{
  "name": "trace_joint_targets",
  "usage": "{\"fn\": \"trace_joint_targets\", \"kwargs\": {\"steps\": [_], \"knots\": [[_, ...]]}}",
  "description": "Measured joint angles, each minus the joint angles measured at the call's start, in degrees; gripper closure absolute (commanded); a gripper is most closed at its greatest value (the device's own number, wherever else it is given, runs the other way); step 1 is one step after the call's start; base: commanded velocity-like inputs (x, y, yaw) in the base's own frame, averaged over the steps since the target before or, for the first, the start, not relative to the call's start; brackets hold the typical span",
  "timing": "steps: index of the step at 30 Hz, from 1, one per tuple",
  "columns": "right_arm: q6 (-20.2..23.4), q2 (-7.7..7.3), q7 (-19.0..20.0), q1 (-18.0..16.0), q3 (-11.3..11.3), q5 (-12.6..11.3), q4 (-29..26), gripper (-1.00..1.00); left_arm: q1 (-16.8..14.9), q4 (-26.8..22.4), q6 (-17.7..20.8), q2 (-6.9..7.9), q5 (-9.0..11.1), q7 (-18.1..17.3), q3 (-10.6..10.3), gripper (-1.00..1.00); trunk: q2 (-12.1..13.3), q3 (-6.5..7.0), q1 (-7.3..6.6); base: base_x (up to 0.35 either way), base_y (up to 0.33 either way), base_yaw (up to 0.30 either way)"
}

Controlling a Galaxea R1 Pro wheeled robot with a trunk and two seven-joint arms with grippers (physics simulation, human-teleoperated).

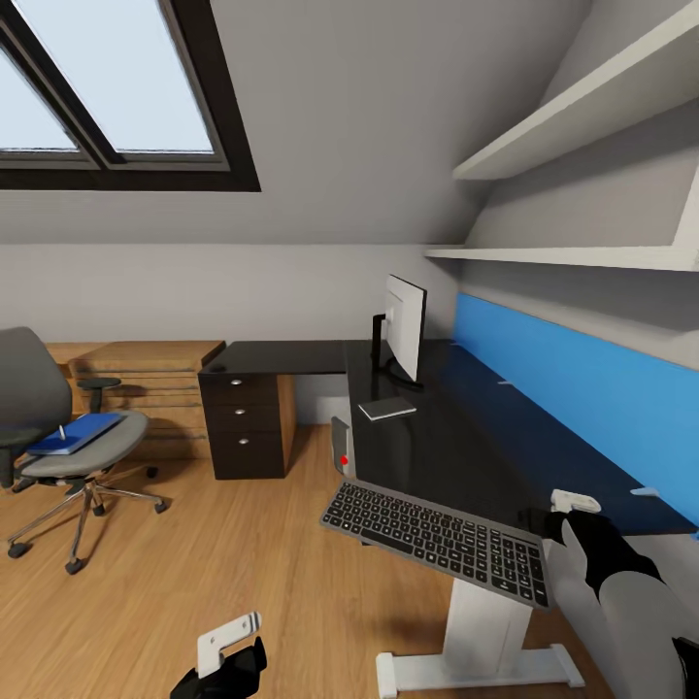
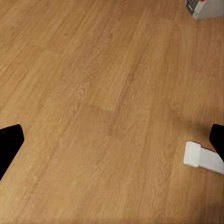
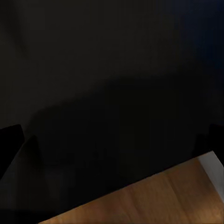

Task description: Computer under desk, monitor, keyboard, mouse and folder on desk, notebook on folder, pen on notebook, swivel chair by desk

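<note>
An attic room in a home, set up as a study: a sloped ceiling with a skylight (image 1: 107,87), wood floor (image 1: 243,573), a dark desk (image 1: 456,437) with monitor (image 1: 403,328) and keyboard (image 1: 437,529), 2 wall shelves (image 1: 582,194), and a swivel chair (image 1: 58,437).

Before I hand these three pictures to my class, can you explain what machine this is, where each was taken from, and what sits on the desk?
It is a simulated two-armed wheeled robot. The large picture comes from its head camera; the other two look along each arm's fingers. On the black desk stand a monitor and a flat grey item, while a keyboard overhangs the front edge. The swivel chair carries a blue folder. The left gripper faces bare wooden floor; the right gripper is over the desk. Neither visibly holds anything.
</note>
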Motion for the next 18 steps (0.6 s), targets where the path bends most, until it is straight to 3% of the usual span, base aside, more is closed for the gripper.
{"fn": "trace_joint_targets", "kwargs": {"steps": [7, 11, 12, 18], "knots": [[-2.3, 0.36, 0.0, 0.0, -0.5, -0.5, -3.8, -1.0, 0.0, 0.3, 0.0, 0.0, 0.0, 0.1, 0.0, -1.0, 2.0, 0.88, -1.09, 0.0, 0.0, 0.0], [-3.4, 0.93, 1.4, 0.2, -0.6, -4.1, -8.9, -1.0, 0.0, 1.5, -0.1, 0.0, -0.1, 0.1, -0.9, -1.0, 3.6, 1.6, -1.97, 0.0, 0.0, 0.0], [-1.8, 1.08, 3.9, 1.3, -0.7, -7.1, -14.3, -1.0, 0.0, 2.1, -0.1, 0.0, -0.1, 0.1, -1.3, -1.0, 4.0, 1.78, -2.19, 0.0, 0.0, 0.0], [5.3, 1.14, 5.2, 3.6, -0.8, -8.4, -18.1, -1.0, 0.0, 2.8, -0.1, 0.0, -0.2, 0.1, -1.4, -1.0, 6.4, 2.85, -3.51, 0.0, 0.0, 0.0]]}}
